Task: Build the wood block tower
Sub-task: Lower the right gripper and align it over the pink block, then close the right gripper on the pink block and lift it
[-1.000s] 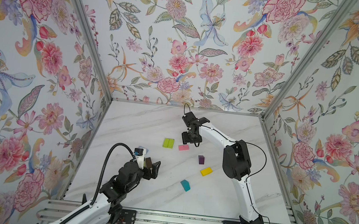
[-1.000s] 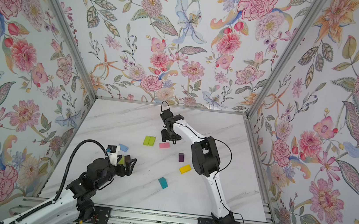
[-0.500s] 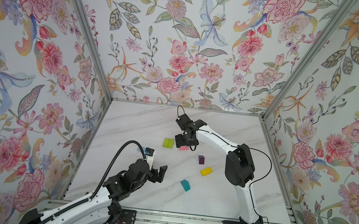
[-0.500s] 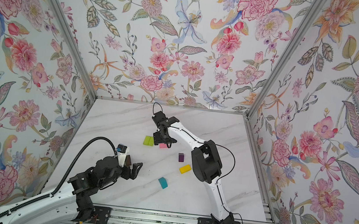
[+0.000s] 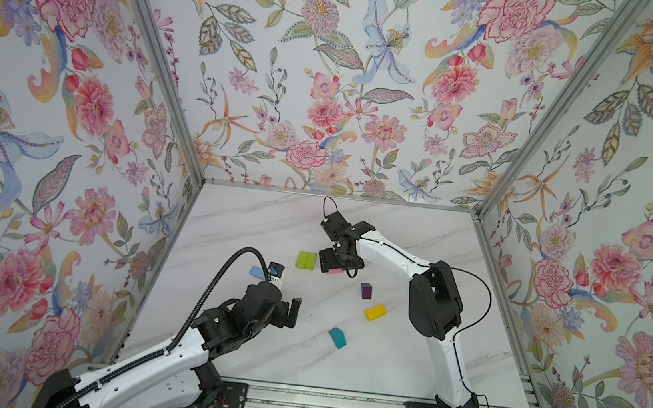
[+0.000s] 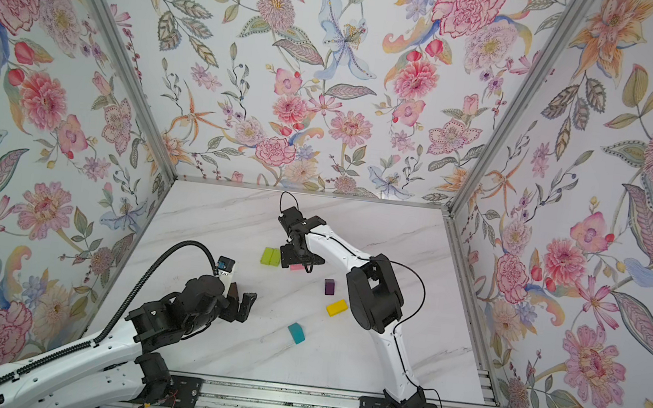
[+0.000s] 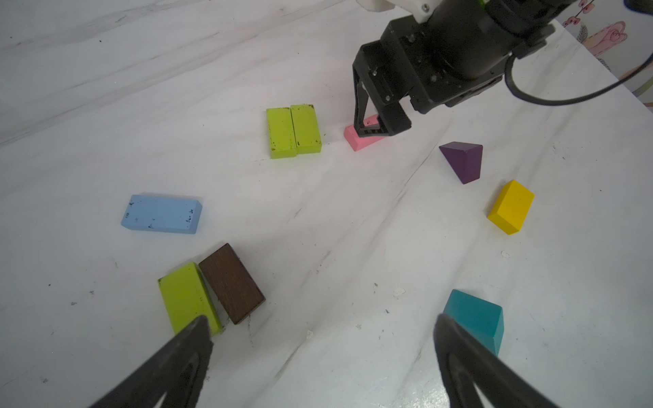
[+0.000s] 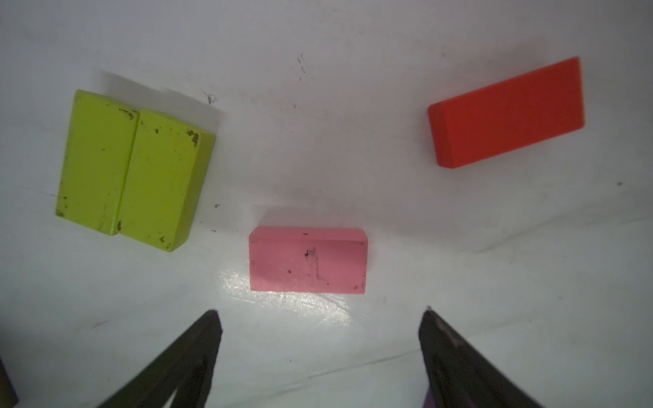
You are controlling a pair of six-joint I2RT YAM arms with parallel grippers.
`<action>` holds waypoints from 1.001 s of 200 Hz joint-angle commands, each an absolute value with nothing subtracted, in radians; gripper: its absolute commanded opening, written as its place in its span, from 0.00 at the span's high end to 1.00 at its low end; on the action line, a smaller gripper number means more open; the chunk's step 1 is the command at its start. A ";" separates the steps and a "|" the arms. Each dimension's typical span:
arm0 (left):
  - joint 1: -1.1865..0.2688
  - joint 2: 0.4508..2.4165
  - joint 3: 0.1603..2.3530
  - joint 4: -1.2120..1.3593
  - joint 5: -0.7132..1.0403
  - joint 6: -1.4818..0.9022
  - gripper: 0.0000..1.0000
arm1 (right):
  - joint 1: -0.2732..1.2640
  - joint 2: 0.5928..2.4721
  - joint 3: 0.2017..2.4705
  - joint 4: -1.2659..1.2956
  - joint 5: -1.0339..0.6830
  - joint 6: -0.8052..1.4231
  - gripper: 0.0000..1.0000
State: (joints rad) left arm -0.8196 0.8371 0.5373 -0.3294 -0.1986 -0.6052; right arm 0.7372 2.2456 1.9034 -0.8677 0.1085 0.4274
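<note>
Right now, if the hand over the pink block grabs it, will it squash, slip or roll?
The pink block looks like rigid painted wood with crisp edges, so it should not squash. It rests flat on the table, so rolling seems unlikely. Its scuffed matte paint suggests fair grip, provided the open right hand closes squarely.

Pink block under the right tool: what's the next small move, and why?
Probably ease the right tool down the last bit and close on the pink block. Its jaws stand open, wider than the block, which sits centred just ahead of them with nothing touching it. The two green blocks lie side by side close by, likely the base layer for it to go on.
</note>
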 commanded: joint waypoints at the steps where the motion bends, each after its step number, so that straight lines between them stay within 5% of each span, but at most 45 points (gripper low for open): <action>1: -0.831 0.844 0.577 -0.381 -0.216 -0.580 0.01 | 0.731 2.284 1.926 -0.868 0.089 0.433 0.10; 200: -0.831 0.818 0.540 -0.351 -0.232 -0.589 0.01 | 0.710 2.367 1.974 -0.868 0.091 0.453 0.25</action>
